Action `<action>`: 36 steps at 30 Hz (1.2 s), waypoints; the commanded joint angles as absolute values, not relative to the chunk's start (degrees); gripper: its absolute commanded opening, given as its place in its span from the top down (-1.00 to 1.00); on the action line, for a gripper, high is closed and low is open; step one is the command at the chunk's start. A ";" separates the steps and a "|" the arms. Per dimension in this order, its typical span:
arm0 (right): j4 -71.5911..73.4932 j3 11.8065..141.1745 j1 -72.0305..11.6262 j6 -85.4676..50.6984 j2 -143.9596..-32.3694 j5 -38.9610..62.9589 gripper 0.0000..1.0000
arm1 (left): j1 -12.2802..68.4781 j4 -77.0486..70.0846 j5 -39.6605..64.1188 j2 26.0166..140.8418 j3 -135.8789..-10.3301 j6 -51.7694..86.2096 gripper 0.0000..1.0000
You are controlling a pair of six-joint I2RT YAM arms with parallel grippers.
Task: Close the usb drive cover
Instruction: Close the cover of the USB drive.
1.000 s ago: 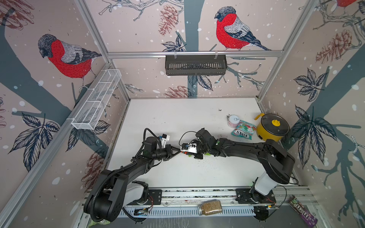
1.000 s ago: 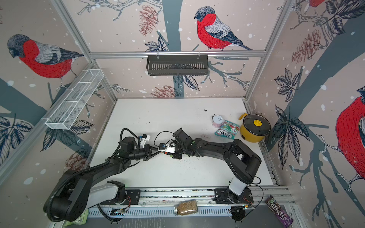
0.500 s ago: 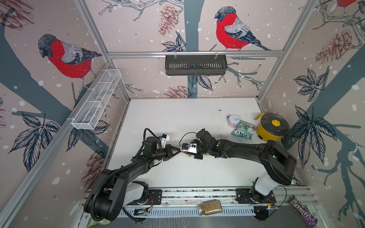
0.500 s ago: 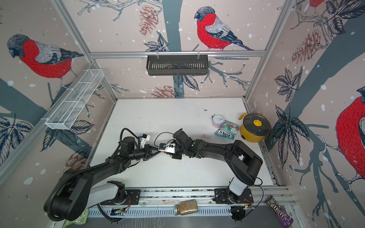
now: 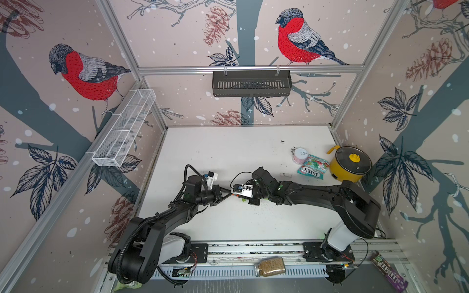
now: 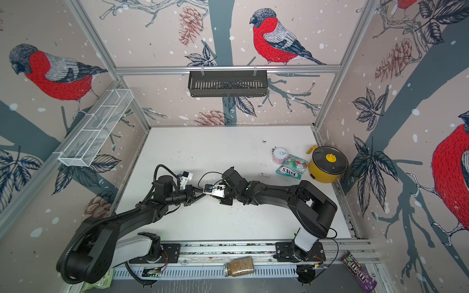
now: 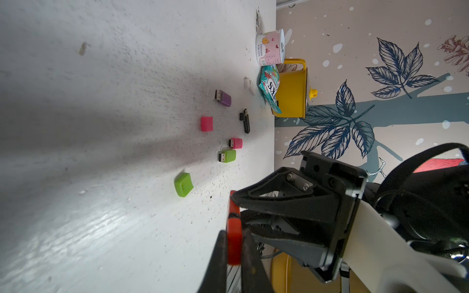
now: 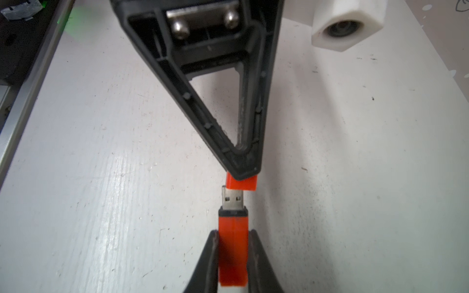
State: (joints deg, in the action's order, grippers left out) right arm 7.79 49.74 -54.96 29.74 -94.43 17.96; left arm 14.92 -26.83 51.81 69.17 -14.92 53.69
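Note:
In the right wrist view my right gripper (image 8: 233,237) is shut on the orange usb drive (image 8: 233,251). Its bare metal plug (image 8: 233,200) points at the orange cover (image 8: 242,184). My left gripper (image 8: 244,175) is shut on that cover. The plug's tip sits right at the cover's open end, slightly off to one side, and most of the plug shows. In the left wrist view the cover (image 7: 234,244) is pinched between my left gripper's (image 7: 234,234) jaws. In both top views the left gripper (image 5: 229,194) (image 6: 201,196) and right gripper (image 5: 237,195) (image 6: 209,195) meet tip to tip above the table's middle.
Lying loose on the table are a purple drive (image 7: 223,98), a black drive (image 7: 245,121), a pink drive (image 7: 236,143), a green drive (image 7: 227,155), a pink cap (image 7: 206,123) and a green cap (image 7: 183,184). A can (image 5: 300,154), a candy bag (image 5: 313,167) and a yellow pot (image 5: 350,163) stand at the right.

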 commanded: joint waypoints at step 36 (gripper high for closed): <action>28.40 48.21 -55.04 22.40 -96.21 23.07 0.63 | 15.82 -29.29 52.89 68.81 -16.25 54.59 1.00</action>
State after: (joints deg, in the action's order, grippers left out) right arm 17.69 48.01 -54.96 23.81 -95.68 18.24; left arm 15.46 -27.51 49.39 68.77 -15.64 54.11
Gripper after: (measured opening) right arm 0.184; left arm 0.112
